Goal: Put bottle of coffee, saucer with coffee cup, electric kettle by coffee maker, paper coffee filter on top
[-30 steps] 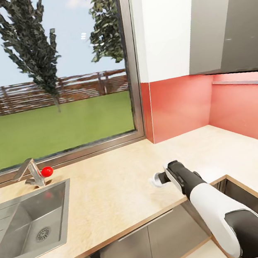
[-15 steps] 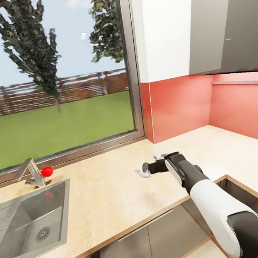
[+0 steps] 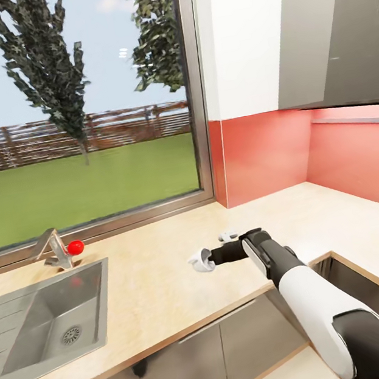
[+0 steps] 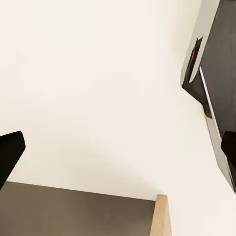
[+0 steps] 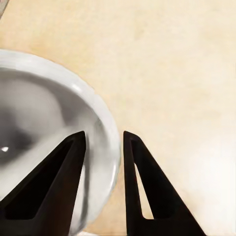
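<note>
Nearest, at the lower right of the head view, my right arm reaches up-left over the countertop (image 3: 155,281). My right gripper (image 3: 210,259) sits just right of centre, and the small white piece at its tip I take for the coffee cup (image 3: 197,263).

In the right wrist view the right gripper (image 5: 103,135) straddles the coffee cup's (image 5: 49,108) rim, one finger inside the bowl and one outside, pinched on the thin wall. The pale worktop (image 5: 172,59) lies close beneath. I cannot tell whether the cup's base touches it.

I judge the cup light, stiff, glossy and breakable. A one-sided grip on the rim lets it swing or slip, so it calls for a level wrist and a gentle landing. The wall opposite the handle seems the sound place to hold.

My left gripper (image 4: 118,152) has its fingers spread wide with nothing between them, facing a pale surface.

A tiny white speck (image 3: 226,233) above my wrist is too small to name.

Further off, at the left edge, sit the steel sink (image 3: 43,312) and its tap (image 3: 54,249). Beyond them the window (image 3: 77,109) spans the upper left.
</note>
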